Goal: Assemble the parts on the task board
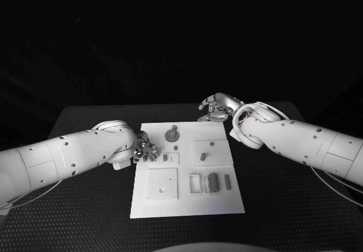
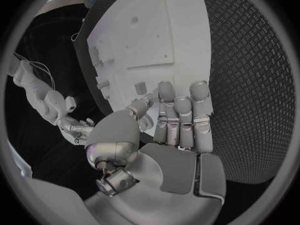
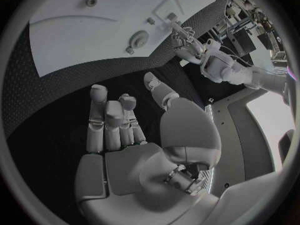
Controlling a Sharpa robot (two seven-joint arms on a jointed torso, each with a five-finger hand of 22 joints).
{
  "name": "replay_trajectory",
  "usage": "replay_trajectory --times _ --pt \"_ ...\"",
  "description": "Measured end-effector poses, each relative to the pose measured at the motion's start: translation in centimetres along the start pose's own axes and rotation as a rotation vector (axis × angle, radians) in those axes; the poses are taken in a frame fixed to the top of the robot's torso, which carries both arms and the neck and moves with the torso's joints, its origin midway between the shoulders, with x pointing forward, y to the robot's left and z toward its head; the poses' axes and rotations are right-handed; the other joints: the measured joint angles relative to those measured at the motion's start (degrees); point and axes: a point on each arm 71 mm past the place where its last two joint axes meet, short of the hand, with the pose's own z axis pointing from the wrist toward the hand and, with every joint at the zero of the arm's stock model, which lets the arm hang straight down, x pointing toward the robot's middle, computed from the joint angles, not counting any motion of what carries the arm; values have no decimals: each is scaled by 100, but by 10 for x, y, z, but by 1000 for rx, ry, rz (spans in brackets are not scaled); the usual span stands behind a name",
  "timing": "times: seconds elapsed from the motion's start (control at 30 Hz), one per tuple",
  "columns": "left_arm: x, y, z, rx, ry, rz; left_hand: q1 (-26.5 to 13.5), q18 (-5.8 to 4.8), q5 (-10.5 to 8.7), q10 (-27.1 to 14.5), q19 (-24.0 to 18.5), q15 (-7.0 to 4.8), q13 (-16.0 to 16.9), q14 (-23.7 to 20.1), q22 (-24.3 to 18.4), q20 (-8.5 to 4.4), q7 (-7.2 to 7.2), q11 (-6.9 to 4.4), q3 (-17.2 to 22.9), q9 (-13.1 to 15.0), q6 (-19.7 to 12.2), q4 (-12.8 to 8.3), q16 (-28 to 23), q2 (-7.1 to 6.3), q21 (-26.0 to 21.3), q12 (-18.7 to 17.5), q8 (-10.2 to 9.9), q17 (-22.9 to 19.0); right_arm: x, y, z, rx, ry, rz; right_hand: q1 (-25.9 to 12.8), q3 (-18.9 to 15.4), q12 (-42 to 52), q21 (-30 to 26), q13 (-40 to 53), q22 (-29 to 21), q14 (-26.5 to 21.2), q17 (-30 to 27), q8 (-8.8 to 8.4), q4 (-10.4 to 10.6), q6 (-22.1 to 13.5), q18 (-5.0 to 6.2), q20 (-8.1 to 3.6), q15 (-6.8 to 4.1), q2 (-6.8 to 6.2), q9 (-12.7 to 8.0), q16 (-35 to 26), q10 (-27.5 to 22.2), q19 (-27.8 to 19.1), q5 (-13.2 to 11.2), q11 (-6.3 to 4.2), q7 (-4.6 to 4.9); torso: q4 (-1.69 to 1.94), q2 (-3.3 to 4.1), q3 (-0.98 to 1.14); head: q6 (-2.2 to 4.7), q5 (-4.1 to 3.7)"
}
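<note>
The white task board (image 1: 189,202) lies in the middle of the black table. On it a round grey disc (image 1: 172,135) sits near the far edge, a small peg (image 1: 203,156) stands right of centre, and two dark grey blocks (image 1: 213,181) lie in the near half. My left hand (image 1: 145,152) hangs over the board's left edge with its fingers (image 2: 181,117) side by side and nothing in them. My right hand (image 1: 215,109) hovers over the table just beyond the board's far right corner, palm (image 3: 134,160) bare, fingers apart. The disc (image 3: 139,37) also shows in the right wrist view.
A square white plate (image 1: 162,184) and a small white frame (image 1: 195,182) sit in the board's near half. Black textured table (image 1: 302,210) surrounds the board on all sides, with open room to the left and right.
</note>
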Motion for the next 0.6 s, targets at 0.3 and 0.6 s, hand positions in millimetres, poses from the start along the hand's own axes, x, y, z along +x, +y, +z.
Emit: replay_trajectory --times 0.3,0.6 --pt "1 -3 0 -6 2 44 0 0 -88 0 7 -5 0 -2 4 -14 9 0 58 17 9 2 0 0 0 0 -1 -1 0 0 0 1 0 0 0 0 0 0 0 0 -15 0 0 0 -1 0 8 -2 0 0 0 0 -8 0 0 0 1 -3 3 -9 -12" --pt "3 -5 0 -12 3 86 1 -1 -110 -1 -4 -13 -1 -5 3 -23 12 1 61 17 11 4 -2 0 0 0 -8 -1 0 -1 0 1 1 0 -23 0 0 0 -6 0 -16 1 0 0 -1 0 8 -1 23 0 0 0 -8 0 -1 -1 3 -5 3 -10 -21"
